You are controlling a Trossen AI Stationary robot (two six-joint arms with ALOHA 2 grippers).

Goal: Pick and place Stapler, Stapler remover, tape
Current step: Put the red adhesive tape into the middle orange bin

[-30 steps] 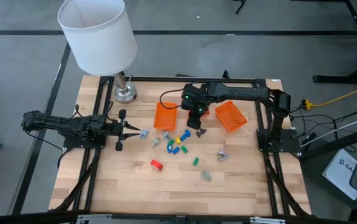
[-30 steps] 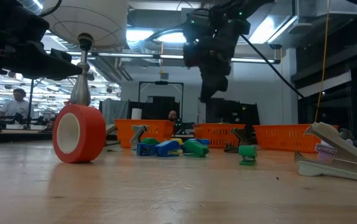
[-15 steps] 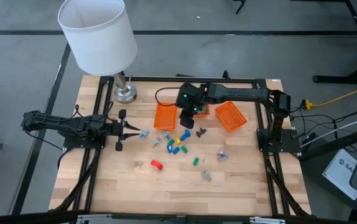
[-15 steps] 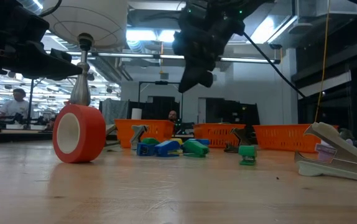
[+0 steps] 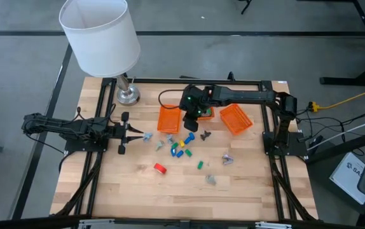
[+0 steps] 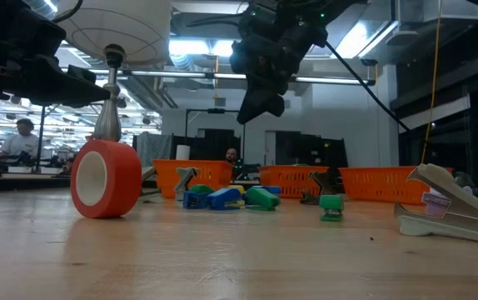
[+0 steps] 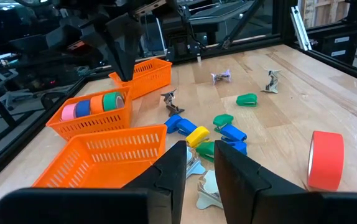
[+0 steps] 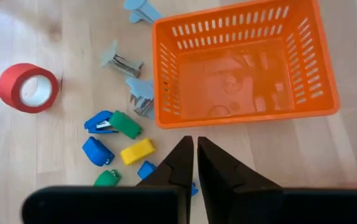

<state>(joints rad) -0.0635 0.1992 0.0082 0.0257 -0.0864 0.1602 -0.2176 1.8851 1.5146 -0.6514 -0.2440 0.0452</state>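
My right gripper (image 5: 191, 126) is shut and empty. It hangs above the table beside an empty orange basket (image 8: 247, 68), over loose blue, yellow and green staplers (image 8: 119, 140). A red tape roll (image 5: 160, 168) stands on edge on the table. The middle basket (image 7: 94, 115) holds pink, orange and green tape rolls. Grey staple removers (image 5: 227, 159) lie scattered. My left gripper (image 5: 138, 135) waits well above the table at its left, its fingers (image 7: 172, 168) slightly apart and empty, just short of a grey staple remover (image 5: 148, 136).
A third orange basket (image 5: 236, 119) sits at the back right. A lamp with a white shade (image 5: 100, 35) stands at the far left corner on its metal base (image 5: 128, 95). Bare wood lies along the near edge (image 5: 170, 197). A person shows in the room behind (image 6: 22, 137).
My right gripper has shifted a little toward the table's left, still near the middle basket, and its slant has changed slightly. It has stayed shut. It has held almost still for the last half second. Nothing on the table has moved.
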